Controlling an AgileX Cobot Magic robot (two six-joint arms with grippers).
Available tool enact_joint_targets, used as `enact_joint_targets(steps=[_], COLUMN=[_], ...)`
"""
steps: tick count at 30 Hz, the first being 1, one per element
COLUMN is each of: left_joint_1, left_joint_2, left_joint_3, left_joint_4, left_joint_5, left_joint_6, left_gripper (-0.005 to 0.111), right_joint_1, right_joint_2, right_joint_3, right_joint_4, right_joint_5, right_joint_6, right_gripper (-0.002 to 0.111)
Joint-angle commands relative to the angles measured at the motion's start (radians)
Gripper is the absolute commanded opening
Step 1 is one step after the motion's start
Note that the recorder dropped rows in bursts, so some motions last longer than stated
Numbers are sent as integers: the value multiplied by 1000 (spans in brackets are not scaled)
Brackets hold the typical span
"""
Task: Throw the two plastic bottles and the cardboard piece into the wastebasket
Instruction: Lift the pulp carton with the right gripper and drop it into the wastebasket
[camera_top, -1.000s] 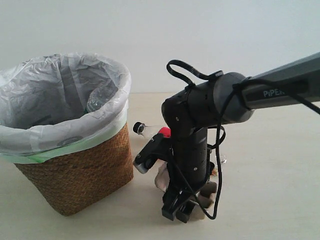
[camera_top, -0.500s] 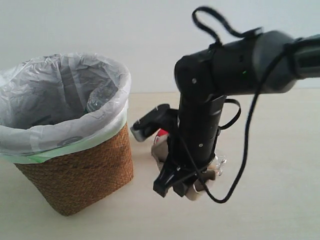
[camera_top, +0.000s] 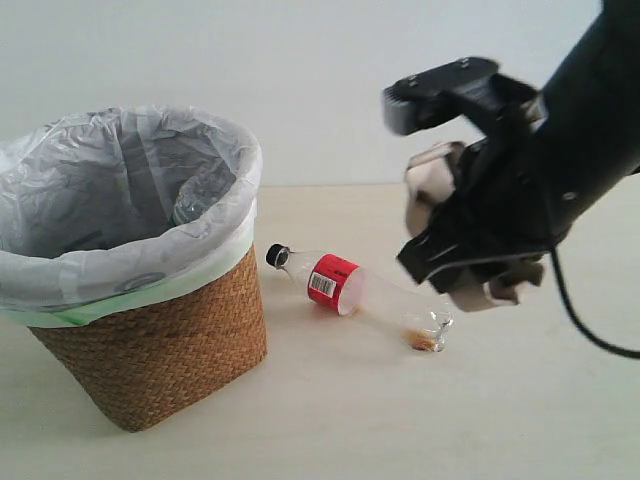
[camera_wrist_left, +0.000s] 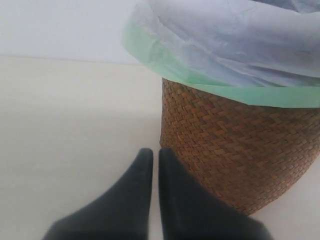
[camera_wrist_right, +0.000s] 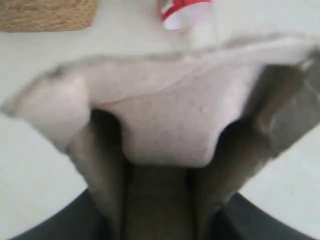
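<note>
1. Nearest the exterior camera, the right end effector (camera_top: 470, 262) hangs above the desk (camera_top: 400, 420), clamped on the cardboard piece (camera_top: 432, 185). The cardboard is beige moulded pulp with rounded, raised lumps. It sticks out above and below the dark jaws. In the right wrist view it (camera_wrist_right: 165, 115) fills most of the picture, blurred, a pale slab bulging between the two fingers.
2. The wastebasket (camera_top: 160, 340) stands on the desk at the left of the exterior view. It is round, brown woven wicker. A translucent white plastic bag (camera_top: 120, 270) with a green edge is folded over its rim.
3. The left end effector (camera_wrist_left: 151, 155) is held well above the desk, pointing nearly level toward the wicker wall (camera_wrist_left: 235, 150) from some distance. Its two dark fingers are pressed together with nothing between them.
4. A red-label bottle (camera_top: 345, 285) lies on its side on the desk, between the wastebasket and the right arm (camera_top: 590, 110). It is clear plastic, with its black cap pointing toward the basket and a little brownish liquid at its base.
5. Inside the bag, against the far wall, part of a second bottle (camera_top: 200, 205) shows, clear. Its label cannot be made out.
6. A plain pale wall (camera_top: 320, 60) stands behind everything.
</note>
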Motion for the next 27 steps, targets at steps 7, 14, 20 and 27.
enact_joint_targets(steps=[7, 14, 20, 27], left_joint_1=[1, 1, 1, 1], left_joint_2=[-3, -3, -3, -3], left_joint_3=[4, 4, 4, 4], left_joint_4=[3, 3, 3, 3], left_joint_5=[-3, -3, -3, -3], left_joint_6=[-5, -5, -5, -5], left_gripper=[4, 4, 4, 4], right_joint_1=[-350, -475, -485, -422], right_joint_2=[-89, -60, 28, 101], right_joint_3=[44, 181, 195, 112], right_joint_4=[-22, -32, -92, 42], right_joint_5=[92, -48, -47, -102], right_joint_6=[3, 70, 157, 100], right_gripper=[0, 0, 0, 0])
